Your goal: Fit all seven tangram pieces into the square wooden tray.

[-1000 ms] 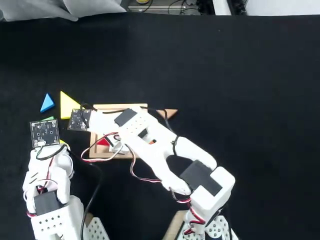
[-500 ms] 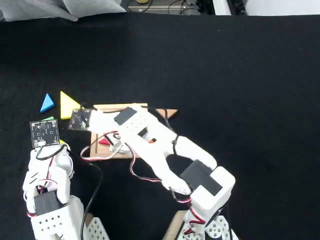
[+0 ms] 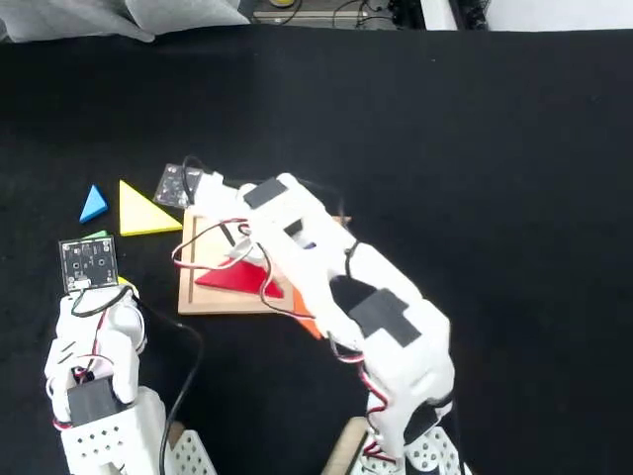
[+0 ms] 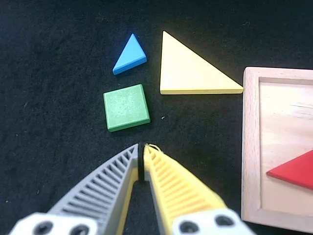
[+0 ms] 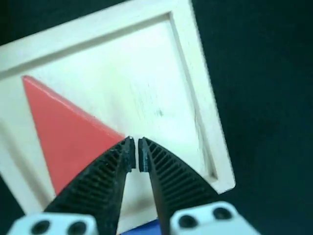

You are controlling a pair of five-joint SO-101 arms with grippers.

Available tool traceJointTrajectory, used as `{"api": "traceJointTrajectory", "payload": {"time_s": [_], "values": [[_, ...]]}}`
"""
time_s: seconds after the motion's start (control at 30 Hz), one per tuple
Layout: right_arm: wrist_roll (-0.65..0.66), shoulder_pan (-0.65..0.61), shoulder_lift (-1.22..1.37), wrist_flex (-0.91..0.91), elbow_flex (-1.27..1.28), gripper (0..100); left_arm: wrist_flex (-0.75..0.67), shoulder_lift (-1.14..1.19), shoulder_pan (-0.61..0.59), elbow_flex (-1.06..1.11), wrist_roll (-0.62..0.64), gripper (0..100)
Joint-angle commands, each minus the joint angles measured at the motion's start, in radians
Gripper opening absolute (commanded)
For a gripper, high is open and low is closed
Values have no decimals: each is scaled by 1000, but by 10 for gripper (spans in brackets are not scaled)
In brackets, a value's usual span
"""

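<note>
One piece in, and a risky spot for a sweep

Near the surface's left edge, the blue triangle (image 3: 93, 203), green square (image 4: 126, 107) and yellow triangle (image 3: 143, 211) lie loose. The left gripper (image 4: 143, 146) hangs beside the square, clenched on nothing. The red triangle (image 3: 235, 277) lies inside the tray (image 3: 186, 292). The right gripper (image 5: 135, 144), pinched shut and empty, sits at its edge. A low sweep could knock it askew or skid the tray.

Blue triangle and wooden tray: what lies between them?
The yellow triangle lies between the blue triangle and the wooden tray, its corner at the rim; the left wrist view shows it.
</note>
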Motion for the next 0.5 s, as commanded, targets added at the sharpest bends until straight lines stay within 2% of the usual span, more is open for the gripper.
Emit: {"api": "traceJointTrajectory", "payload": {"time_s": [0.0,0.27,0.47], "values": [[-9,20,19,-18,-71,12,-21,-6,2,18,5,30],[-6,20,22,6,-74,12,-21,-6,2,18,5,30],[-2,15,22,117,-77,12,-21,-6,2,18,5,30]]}}
